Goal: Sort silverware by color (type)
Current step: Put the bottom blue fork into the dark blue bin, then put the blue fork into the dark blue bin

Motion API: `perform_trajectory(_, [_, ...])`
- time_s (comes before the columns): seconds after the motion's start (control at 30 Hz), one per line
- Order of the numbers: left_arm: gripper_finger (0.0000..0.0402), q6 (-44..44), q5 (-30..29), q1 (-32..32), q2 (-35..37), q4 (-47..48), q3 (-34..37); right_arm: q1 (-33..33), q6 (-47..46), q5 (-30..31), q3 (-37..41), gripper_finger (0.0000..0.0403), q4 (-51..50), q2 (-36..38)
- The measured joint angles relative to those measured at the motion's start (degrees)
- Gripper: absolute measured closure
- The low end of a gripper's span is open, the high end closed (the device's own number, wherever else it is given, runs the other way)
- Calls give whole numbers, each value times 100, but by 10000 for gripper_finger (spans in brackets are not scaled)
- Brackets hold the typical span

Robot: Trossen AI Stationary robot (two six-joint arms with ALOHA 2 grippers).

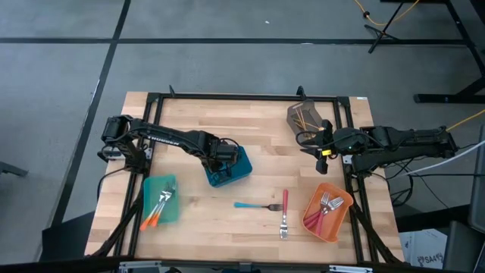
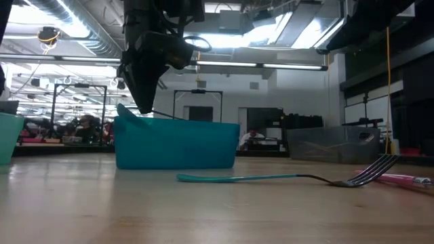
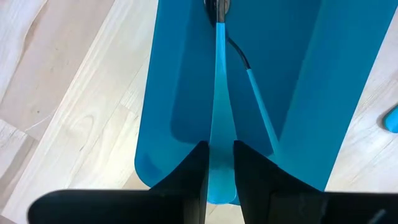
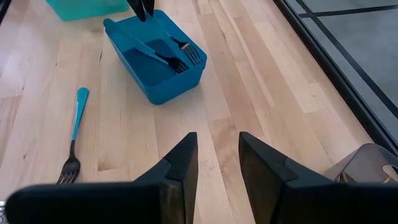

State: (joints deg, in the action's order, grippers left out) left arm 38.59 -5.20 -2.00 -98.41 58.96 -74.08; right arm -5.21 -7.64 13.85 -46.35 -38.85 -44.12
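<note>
From above, the left end effector (image 1: 220, 154) hangs over the blue bin (image 1: 229, 168) near the middle of the worktop (image 1: 250, 121), so the step in hand looks like dropping a blue-handled fork into that bin. A loose blue fork (image 1: 256, 205) and a red fork (image 1: 284, 212) lie side by side on the boards between the blue bin and the orange bin (image 1: 327, 213), which holds several red-handled forks. The teal bin (image 1: 160, 199) holds orange-handled ones, and the grey bin (image 1: 304, 115) holds gold pieces. The right end effector (image 1: 324, 141) waits just beside the grey bin.

At table height, the left end effector (image 2: 144, 81) sits above the blue bin's (image 2: 176, 144) left end, with the loose blue fork (image 2: 271, 178) lying in front.

In the left wrist view, the fingers (image 3: 194, 174) are slightly open above a blue handle (image 3: 221, 112) that slopes down into the bin. The next move likely calls for lifting clear.

In the right wrist view, the right end effector (image 4: 217, 158) stands apart and empty; two forks (image 4: 180, 56) already lie inside the blue bin (image 4: 155, 62).
</note>
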Motion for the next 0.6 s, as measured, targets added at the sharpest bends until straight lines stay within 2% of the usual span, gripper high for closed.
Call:
perform_trajectory(0.17, [343,0,-1,0,0,0,0,-2,2,0,0,299,0,0])
perform_trajectory(0.43, [286,0,-9,0,0,-4,0,-2,1,0,0,299,-1,-1])
perform_trajectory(0.6, [276,0,-22,0,0,-8,0,0,2,0,0,299,0,0])
